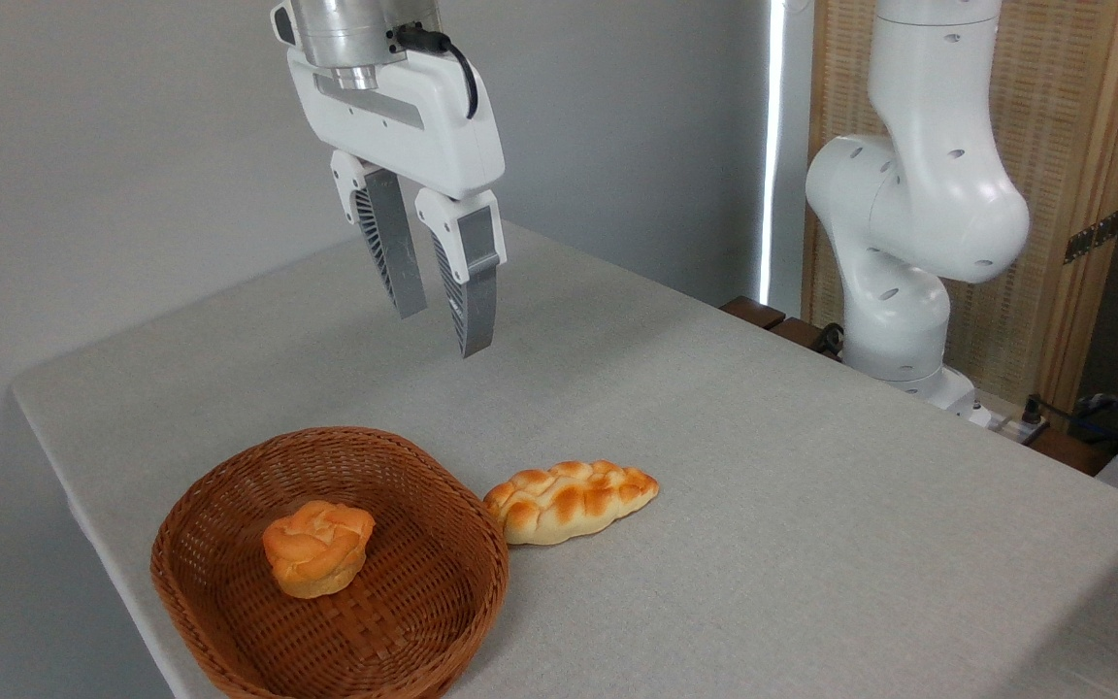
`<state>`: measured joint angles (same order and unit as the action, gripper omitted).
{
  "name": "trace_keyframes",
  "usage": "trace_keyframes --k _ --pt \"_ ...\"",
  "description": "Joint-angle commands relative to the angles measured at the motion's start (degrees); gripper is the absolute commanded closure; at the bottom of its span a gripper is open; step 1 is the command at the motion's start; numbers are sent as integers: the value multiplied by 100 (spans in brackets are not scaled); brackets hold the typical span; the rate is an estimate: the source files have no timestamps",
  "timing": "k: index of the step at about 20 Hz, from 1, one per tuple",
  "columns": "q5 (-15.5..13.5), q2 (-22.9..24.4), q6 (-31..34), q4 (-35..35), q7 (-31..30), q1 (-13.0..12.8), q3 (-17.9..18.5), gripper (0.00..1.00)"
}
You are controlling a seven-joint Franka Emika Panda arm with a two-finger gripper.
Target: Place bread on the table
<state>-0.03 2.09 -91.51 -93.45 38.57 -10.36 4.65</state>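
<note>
Bread (317, 547) sits in the wicker basket (229, 505) at the near-left corner of the table (811, 466), roughly centred on the woven floor, not touching the walls as far as I can see. It is a small round orange-golden bun with a folded top; no clear long axis, so I judge finger orientation matters little for the grasp

Gripper (443, 325) hangs high above the table, well apart from the basket, empty, fingers fully open with the tips pointing straight down. From my view the gap looks about wide enough for the bun, but I cannot confirm that from one camera

Key relation: the bun lies below the gripper, nearer the camera and somewhat to the left in the picture. I judge the coming move as a travel toward the front-left corner, then a descent into the basket. Depth offset is hard to read from this single view

Braided loaf (571, 500) lies on the cloth just right of the basket, its left end touching or nearly touching the rim; I cannot tell which. It is not the target

Risk as I see it: the basket wall rises around the bun, so a finger coming down off-centre could catch the rim. Task not yet begun in effect: bun in basket, nothing held

Only one arm on this rig; its base (899, 291) stands at the far right edge
</note>
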Motion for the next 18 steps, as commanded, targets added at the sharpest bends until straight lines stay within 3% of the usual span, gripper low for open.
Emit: trace_keyframes --k 1,18 --pt "-145 -51 256 169 2 -36 63 0" --pt "-146 -51 353 169 19 -36 63 0"
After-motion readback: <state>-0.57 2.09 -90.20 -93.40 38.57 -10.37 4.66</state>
